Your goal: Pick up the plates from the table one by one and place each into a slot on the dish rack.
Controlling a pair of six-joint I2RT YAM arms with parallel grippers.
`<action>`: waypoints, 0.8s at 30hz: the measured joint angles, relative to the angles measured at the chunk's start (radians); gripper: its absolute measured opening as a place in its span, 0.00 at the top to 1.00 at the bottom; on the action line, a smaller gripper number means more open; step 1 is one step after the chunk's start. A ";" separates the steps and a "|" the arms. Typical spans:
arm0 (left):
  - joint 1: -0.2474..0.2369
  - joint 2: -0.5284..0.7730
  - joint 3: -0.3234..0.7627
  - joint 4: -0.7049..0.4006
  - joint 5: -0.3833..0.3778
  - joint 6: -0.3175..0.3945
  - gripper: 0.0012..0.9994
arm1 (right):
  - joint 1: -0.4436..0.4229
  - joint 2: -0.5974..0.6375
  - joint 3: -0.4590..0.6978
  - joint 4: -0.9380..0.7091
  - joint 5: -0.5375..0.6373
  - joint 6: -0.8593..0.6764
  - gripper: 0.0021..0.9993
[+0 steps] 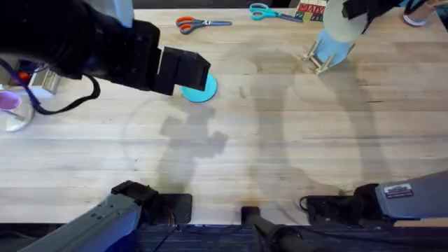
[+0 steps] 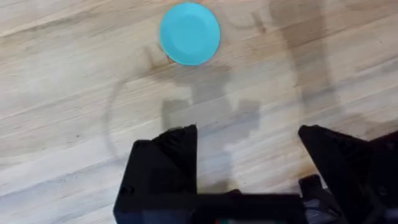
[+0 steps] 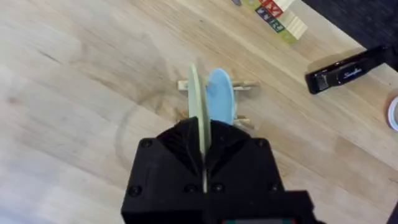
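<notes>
While the overhead view has the left arm large and dark across the upper left, hiding part of the teal plate (image 1: 201, 88), the left wrist view shows that plate (image 2: 189, 33) whole, lying flat on the table (image 2: 68, 106) with bare wood between it and the fingers. Left gripper (image 2: 247, 146): jaws spread wide, nothing between them, touching nothing. In the overhead view it (image 1: 194, 73) sits over the far-left edge of the teal plate, so contact can't be read there.

Right wrist view: right gripper (image 3: 203, 149) pinches the cream plate (image 3: 199, 115) edge-on, upright, jaws pressed onto its lower rim. Just behind it a sky-blue plate (image 3: 220, 102) stands in the dish rack (image 3: 244, 86); the cream plate is just beside the blue one, over the rack. Can't tell whether it is seated in a slot.

The overhead view shows the same cluster at the far right of the table: cream plate (image 1: 341, 24) over the sky-blue plate (image 1: 334, 49), rack dowels (image 1: 316, 61) sticking out below, and the right gripper (image 1: 360, 10) above them as a dark shape at the top edge.

Extras:
- overhead view: orange scissors (image 1: 192, 24) and teal scissors (image 1: 269, 12) at the far edge
- right wrist view: stapler (image 3: 348, 68) and letter blocks (image 3: 277, 15) beyond the rack
</notes>
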 joint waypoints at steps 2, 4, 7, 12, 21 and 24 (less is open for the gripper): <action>0.000 0.000 0.000 0.000 0.000 0.000 0.01 | -0.001 0.015 0.000 0.008 0.018 -0.004 0.97; 0.000 0.000 0.000 0.000 0.000 0.000 0.01 | -0.002 0.026 0.000 0.008 0.027 -0.007 0.97; 0.000 0.000 0.000 0.000 0.000 0.000 0.01 | -0.004 0.037 0.000 0.009 0.038 -0.008 0.97; 0.000 0.000 0.000 0.000 0.000 0.000 0.01 | -0.007 0.040 0.000 0.009 0.044 -0.010 0.97; 0.000 0.000 0.000 0.000 0.000 0.000 0.01 | -0.007 0.040 0.000 0.008 0.047 -0.010 0.97; 0.000 0.000 0.000 0.000 0.000 0.000 0.01 | -0.007 0.040 -0.015 0.014 0.048 -0.010 0.97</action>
